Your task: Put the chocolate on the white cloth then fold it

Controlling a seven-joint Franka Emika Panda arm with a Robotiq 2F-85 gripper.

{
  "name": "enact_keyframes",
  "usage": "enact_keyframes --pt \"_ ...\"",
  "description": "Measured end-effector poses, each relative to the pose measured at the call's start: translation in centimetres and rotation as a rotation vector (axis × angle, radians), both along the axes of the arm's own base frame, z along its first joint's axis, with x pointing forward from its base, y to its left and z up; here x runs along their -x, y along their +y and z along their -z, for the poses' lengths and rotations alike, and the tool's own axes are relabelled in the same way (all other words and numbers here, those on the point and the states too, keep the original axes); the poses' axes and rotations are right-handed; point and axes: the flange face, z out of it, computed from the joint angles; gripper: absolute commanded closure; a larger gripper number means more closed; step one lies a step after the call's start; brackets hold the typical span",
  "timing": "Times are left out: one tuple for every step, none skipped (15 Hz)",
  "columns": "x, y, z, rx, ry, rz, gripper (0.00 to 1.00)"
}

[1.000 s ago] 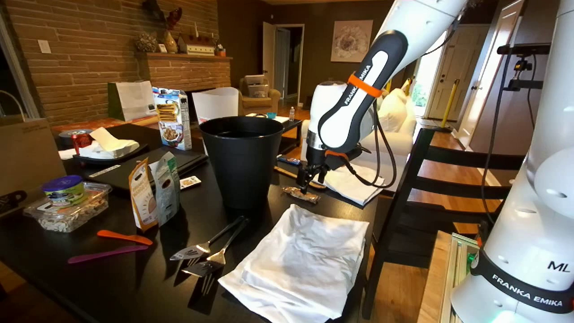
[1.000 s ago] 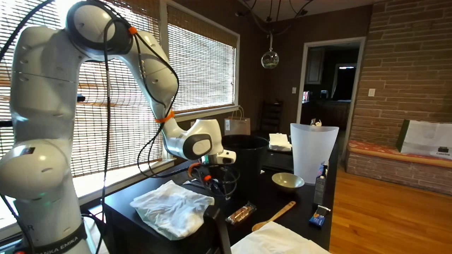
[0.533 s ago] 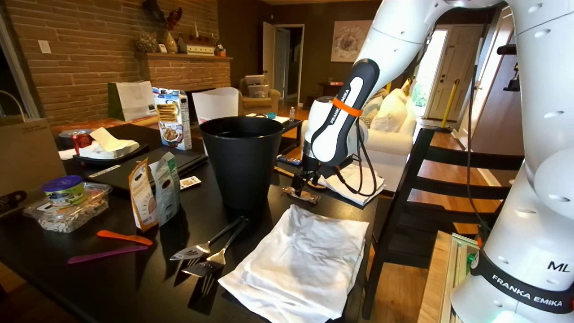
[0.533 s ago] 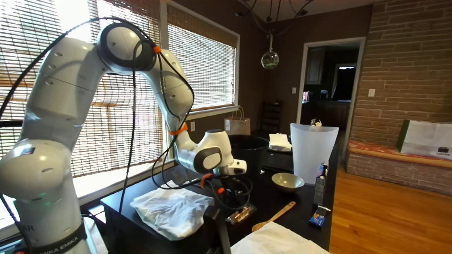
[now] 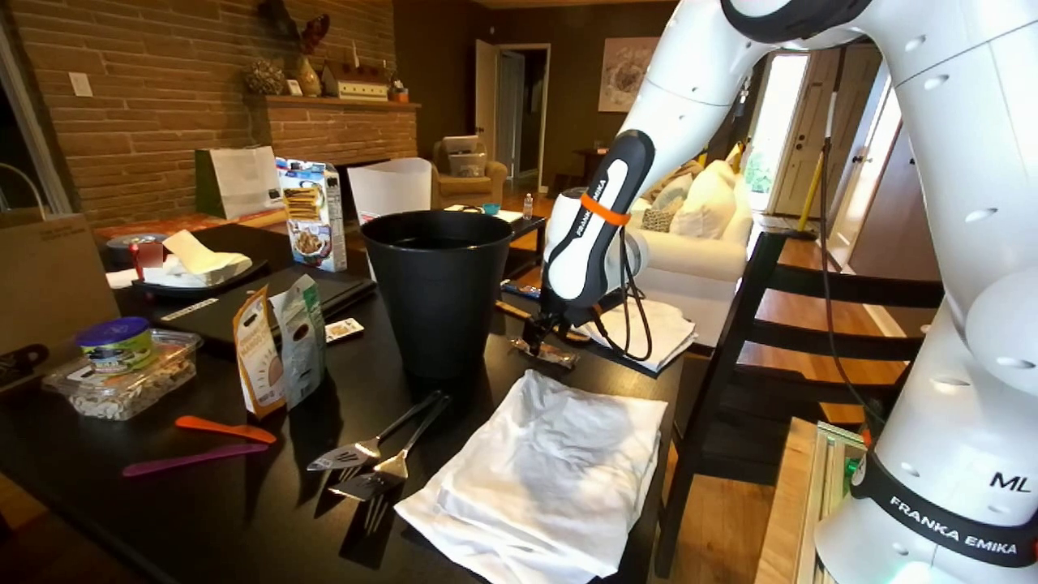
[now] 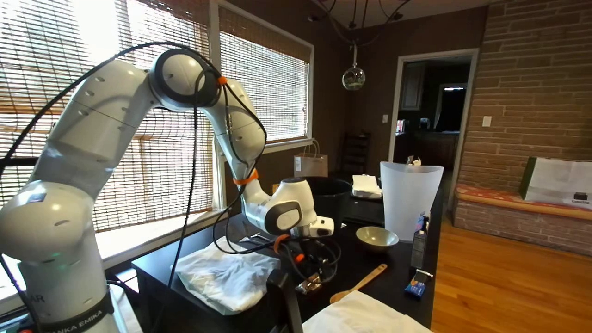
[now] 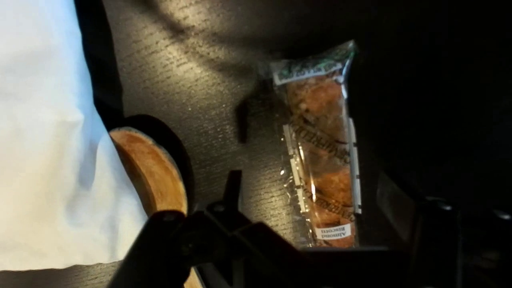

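Shifted since the earlier frame: arm (image 5: 685,97) and gripper (image 7: 314,194), brought down toward the chocolate (image 7: 326,156) on the table (image 5: 243,519). Logged chocolate in the same spot as before, lying on the dark table, brown and clear-wrapped (label (image 7: 334,231) legible as "Almond Biscotti", upside down in the wrist view). Found gripper spread wide, with one finger (image 7: 233,188) left of the chocolate and the other right of it in the wrist view, a gap showing on either side. Fingertips just above the table.

Next outward: white cloth (image 5: 551,478), wrinkled, spread near the chocolate but apart from it, on its near side in an exterior view. Noted in the same view an upright black bin (image 5: 438,300), left of the chocolate, and metal serving utensils (image 5: 353,456) lying left of the white cloth. Noted in an exterior view a wooden spoon (image 6: 368,279) right of the chocolate (part hidden by a folded white piece (image 6: 365,319), near), a bowl (image 6: 377,239) farther off, and a blue packet (image 6: 416,285) toward the right edge of the table.
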Motion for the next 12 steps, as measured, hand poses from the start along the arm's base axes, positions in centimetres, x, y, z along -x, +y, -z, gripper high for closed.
enact_keyframes --pt "-0.13 -0.05 0.2 -0.001 0.001 0.004 0.51" --pt "-0.23 -0.1 0.33 -0.002 0.002 0.007 0.58" --pt "-0.31 -0.15 0.44 -0.003 0.005 0.009 0.65" --pt "-0.41 -0.2 0.5 -0.003 0.008 0.01 0.73" --pt "-0.45 -0.24 0.55 -0.003 0.011 0.011 0.79" --pt "-0.48 -0.28 0.58 -0.003 0.017 0.011 0.85" --pt "-0.53 -0.31 0.57 -0.003 0.023 0.012 0.93" --pt "-0.64 -0.34 0.52 -0.003 0.027 0.013 0.96" --pt "-0.72 -0.39 0.47 -0.003 0.032 0.014 0.93" --pt "-0.8 -0.45 0.43 -0.002 0.036 0.015 0.93" --pt "-0.86 -0.52 0.39 -0.002 0.042 0.016 0.93" --pt "-0.91 -0.53 0.36 -0.002 0.046 0.016 0.93"
